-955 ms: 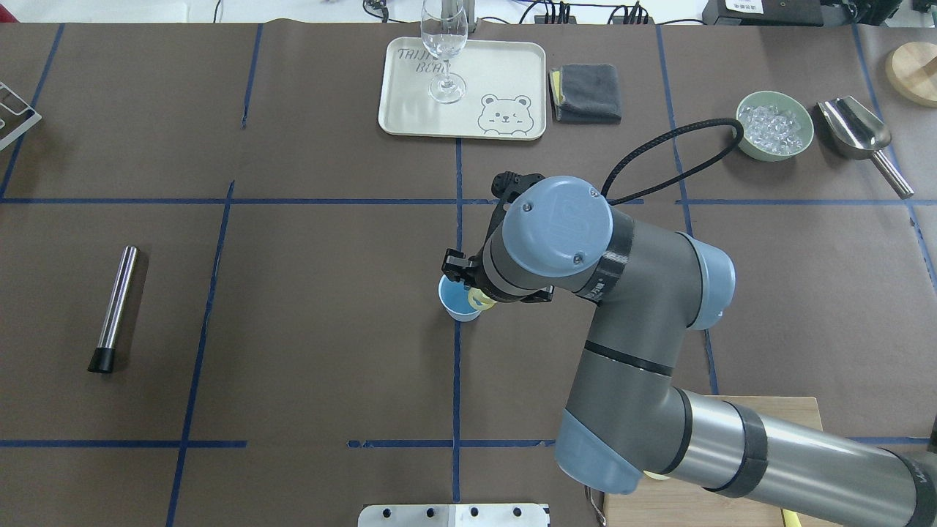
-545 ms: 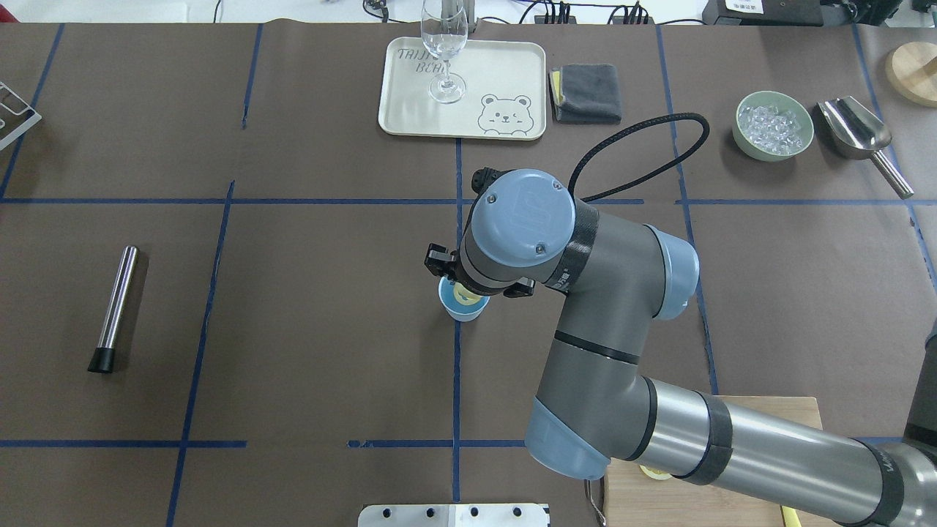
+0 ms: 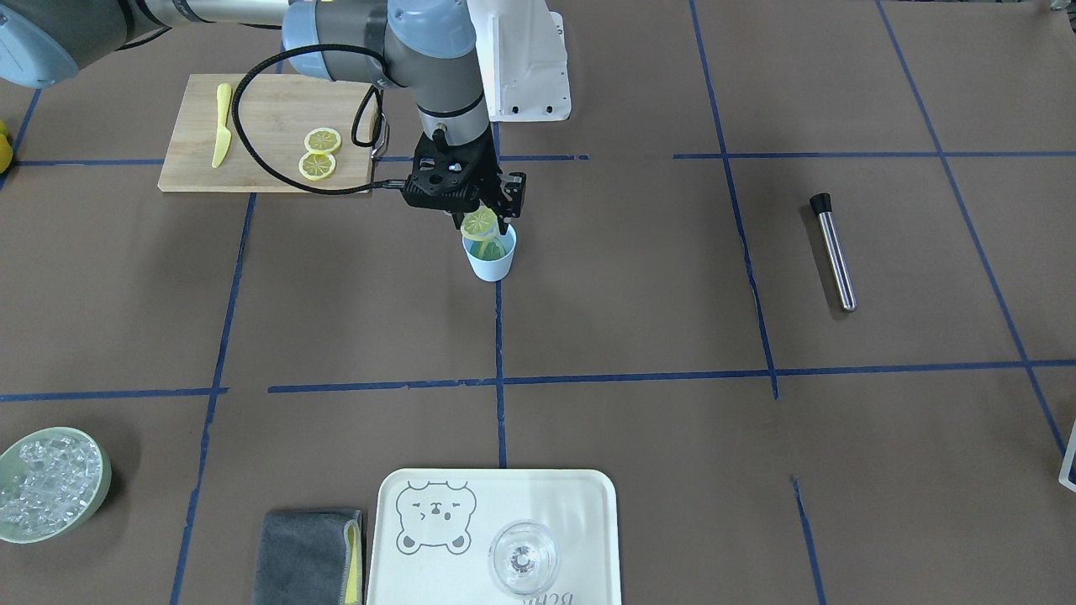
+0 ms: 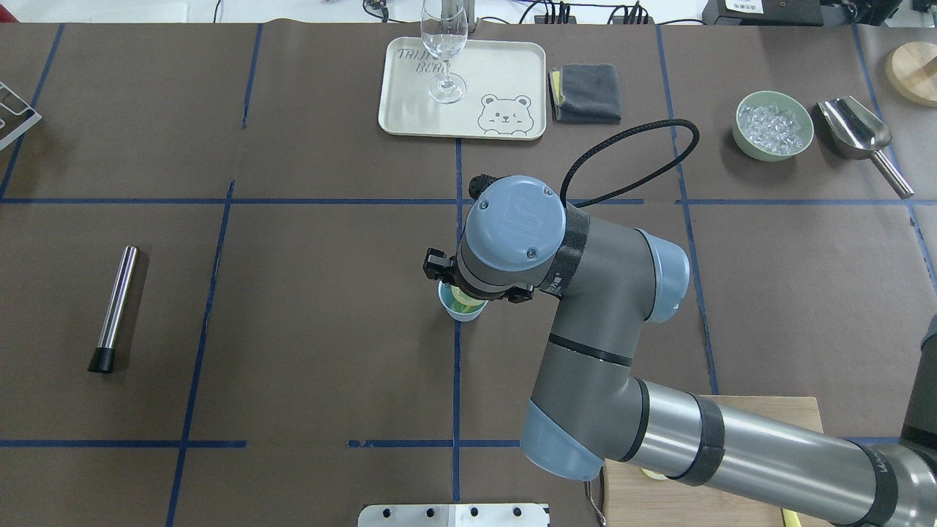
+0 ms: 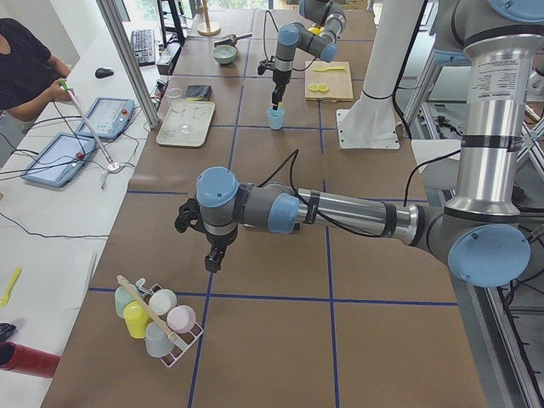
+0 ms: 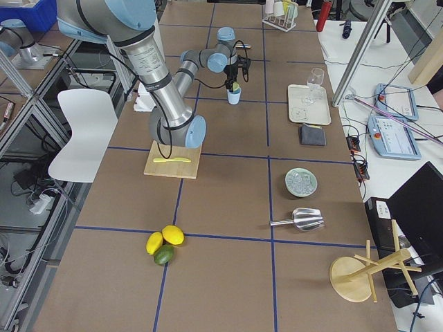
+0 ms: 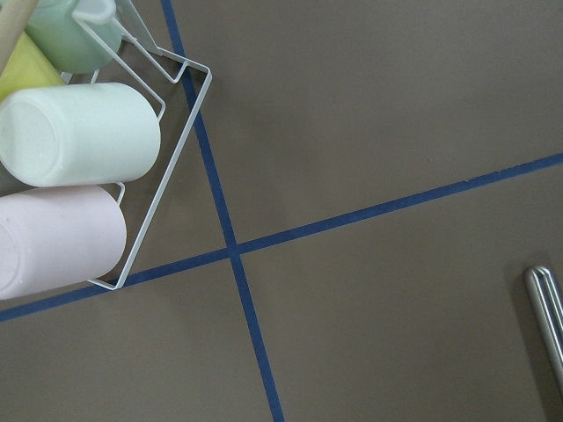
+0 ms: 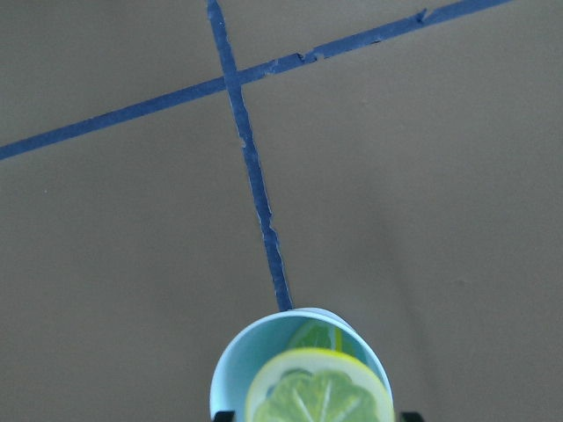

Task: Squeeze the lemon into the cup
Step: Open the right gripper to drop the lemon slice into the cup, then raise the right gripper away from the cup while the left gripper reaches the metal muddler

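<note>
The light blue cup point(image 3: 490, 259) stands upright at the table's middle on a blue tape line. My right gripper point(image 3: 482, 217) hangs straight over it, part open around the lemon slice point(image 3: 479, 223), which is on edge just above the cup's mouth. In the right wrist view the slice point(image 8: 318, 393) sits over the cup's rim point(image 8: 257, 339). From overhead the wrist hides most of the cup point(image 4: 459, 311). My left gripper point(image 5: 212, 257) shows only in the exterior left view, above the table near a cup rack; it is open.
A cutting board point(image 3: 261, 101) behind the cup holds two lemon slices point(image 3: 320, 153) and a yellow knife point(image 3: 222, 124). A steel muddler point(image 3: 834, 252) lies aside. A tray point(image 3: 437, 496) with a clear glass point(image 3: 523, 557), a grey cloth point(image 3: 304, 559) and an ice bowl point(image 3: 52, 483) lie opposite.
My right arm has moved left in the overhead view, carrying the lemon slice from the cup's right rim to over its mouth. The cup has stayed in place.
</note>
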